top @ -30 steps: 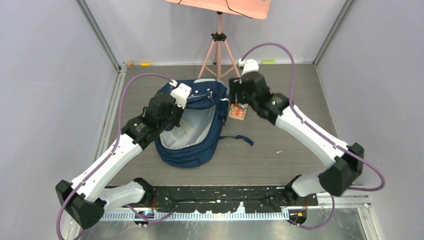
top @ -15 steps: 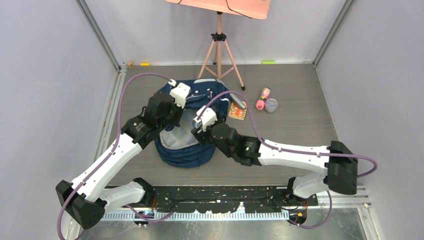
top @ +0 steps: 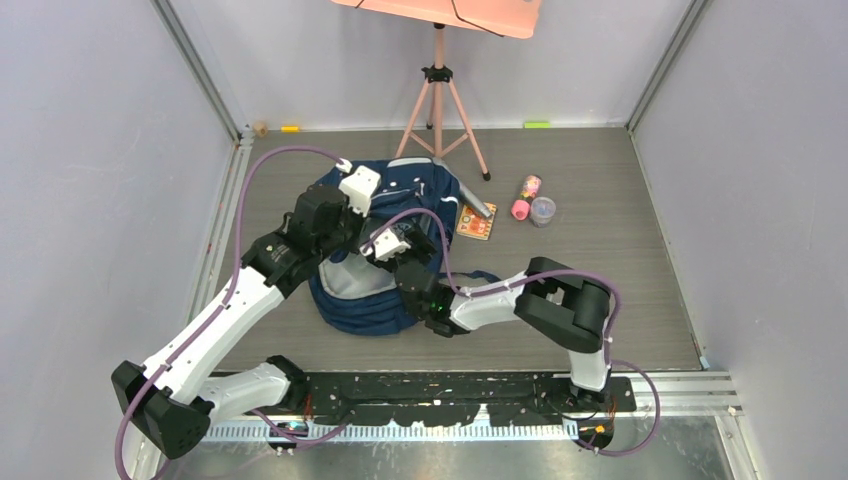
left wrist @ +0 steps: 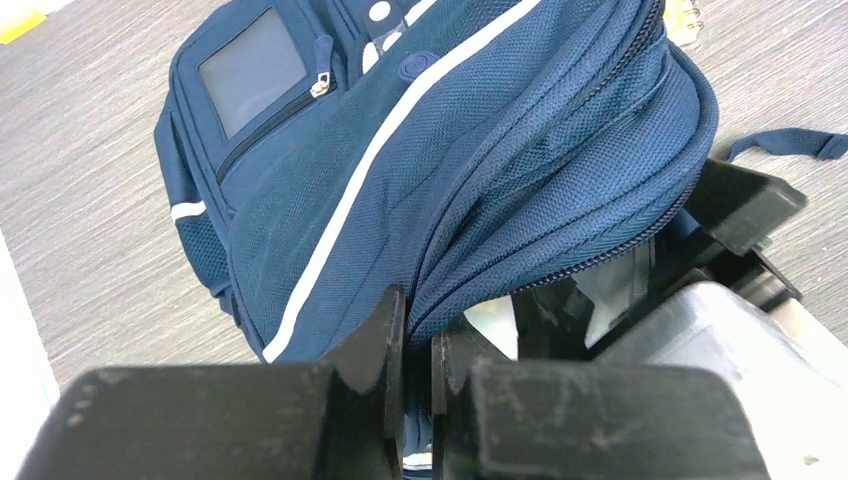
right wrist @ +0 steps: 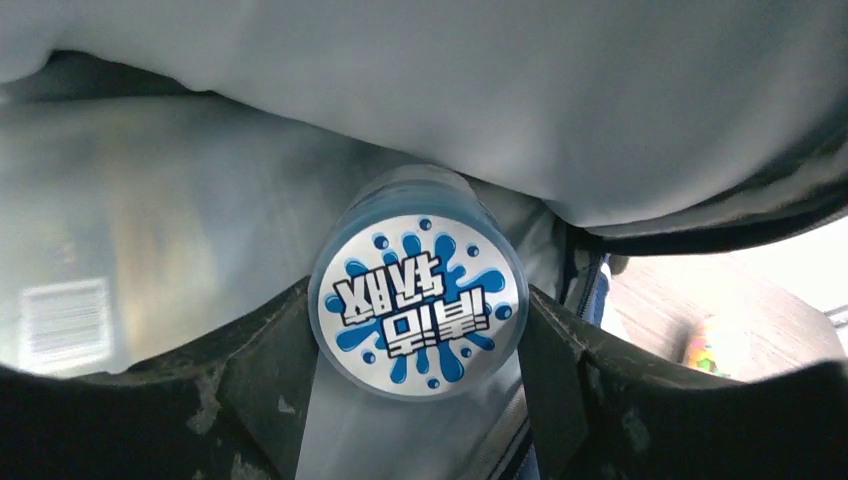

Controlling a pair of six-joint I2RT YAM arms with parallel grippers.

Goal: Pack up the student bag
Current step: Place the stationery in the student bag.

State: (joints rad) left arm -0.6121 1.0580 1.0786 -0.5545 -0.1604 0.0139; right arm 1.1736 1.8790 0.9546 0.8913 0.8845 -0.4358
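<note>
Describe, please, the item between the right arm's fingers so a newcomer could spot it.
Start at the open navy student bag mid-table; the right arm's fingers reach into its grey-lined mouth. They grip a pale tube whose round end carries a white sticker with blue splashes and lettering, unlike the plain lining around it.

white arms (top: 215, 325), black joints (top: 160, 408), looping purple cables (top: 249, 186), scuffed black right gripper.
</note>
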